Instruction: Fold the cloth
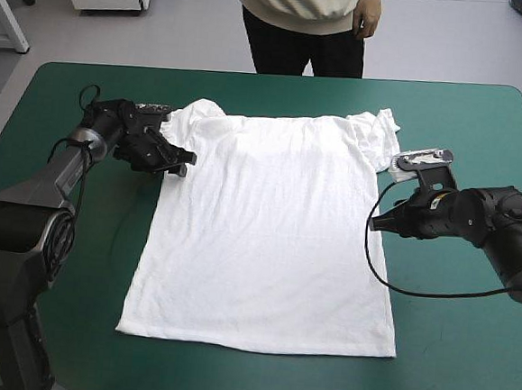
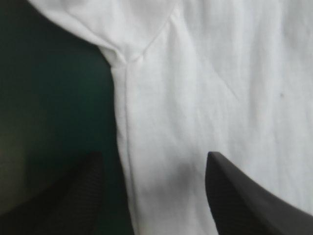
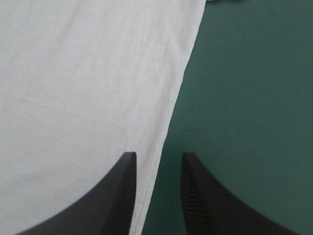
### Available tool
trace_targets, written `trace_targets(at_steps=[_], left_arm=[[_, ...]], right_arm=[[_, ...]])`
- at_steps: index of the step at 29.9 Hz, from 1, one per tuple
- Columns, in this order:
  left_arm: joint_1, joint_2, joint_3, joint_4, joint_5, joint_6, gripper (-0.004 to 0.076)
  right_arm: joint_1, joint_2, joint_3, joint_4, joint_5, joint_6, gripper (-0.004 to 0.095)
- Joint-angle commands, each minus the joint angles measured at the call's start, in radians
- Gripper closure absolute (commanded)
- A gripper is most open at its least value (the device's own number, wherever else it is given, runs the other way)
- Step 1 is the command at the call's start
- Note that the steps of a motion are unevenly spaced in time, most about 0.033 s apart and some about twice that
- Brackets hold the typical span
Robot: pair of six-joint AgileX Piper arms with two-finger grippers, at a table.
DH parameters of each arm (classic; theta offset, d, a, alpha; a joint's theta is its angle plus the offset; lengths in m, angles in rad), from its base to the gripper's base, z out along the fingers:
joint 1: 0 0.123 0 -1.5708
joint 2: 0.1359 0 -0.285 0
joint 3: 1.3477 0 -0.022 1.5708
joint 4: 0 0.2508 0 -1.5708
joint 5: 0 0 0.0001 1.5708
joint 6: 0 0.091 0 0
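The left gripper (image 2: 154, 156) is holding its black fingers (image 2: 244, 200) wide apart, straddling the side seam of the T-shirt (image 1: 267, 232) just short of the armpit. One finger is sitting over the white cloth and the other over the teal-green cover (image 1: 465, 356), which looks like a stance for pinching that edge. The right gripper (image 3: 157, 155) is showing only a narrow gap with nothing clamped. The shirt's opposite side edge is running through that gap, so it seems to be lining up for a matching pinch. Whether either gripper is touching the cloth, I cannot tell. Outward from both, the T-shirt is lying spread flat in the middle of the table, sleeves toward the far edge and hem toward the near one, with the right sleeve (image 1: 379, 132) somewhat bunched. With both side edges bracketed, the arms appear to be preparing a fold that is not yet begun.
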Motion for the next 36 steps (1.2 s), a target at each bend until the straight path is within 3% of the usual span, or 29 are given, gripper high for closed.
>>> trace_targets(at_steps=[1, 4, 6, 12, 20, 26, 36], left_arm=[[-0.012, -0.036, -0.034, 0.008, 0.012, 0.007, 0.0283], [-0.019, -0.017, -0.034, 0.021, 0.040, 0.007, 0.0306], [-0.028, -0.007, -0.034, 0.021, 0.063, 0.007, 0.0379], [-0.070, 0.004, -0.034, 0.022, 0.100, 0.062, 0.0733], [-0.074, 0.007, -0.034, 0.045, 0.102, 0.063, 0.0733], [-0.074, 0.001, -0.036, 0.067, 0.093, 0.052, 0.0733], [-0.074, 0.001, -0.036, 0.058, 0.095, 0.039, 0.0733]], right_arm=[[-0.006, -0.025, -0.035, 0.005, -0.047, -0.010, 0.0600], [-0.006, -0.025, -0.035, 0.005, -0.050, -0.010, 0.0601], [-0.006, -0.025, -0.035, 0.000, -0.057, -0.010, 0.0601], [-0.006, -0.025, -0.035, -0.004, -0.078, -0.010, 0.0601], [-0.006, -0.012, -0.058, -0.006, -0.065, -0.005, 0.0585], [-0.006, 0.150, -0.207, -0.010, 0.005, -0.010, 0.0335], [-0.006, 0.458, -0.412, -0.022, -0.002, -0.010, 0.0378]])
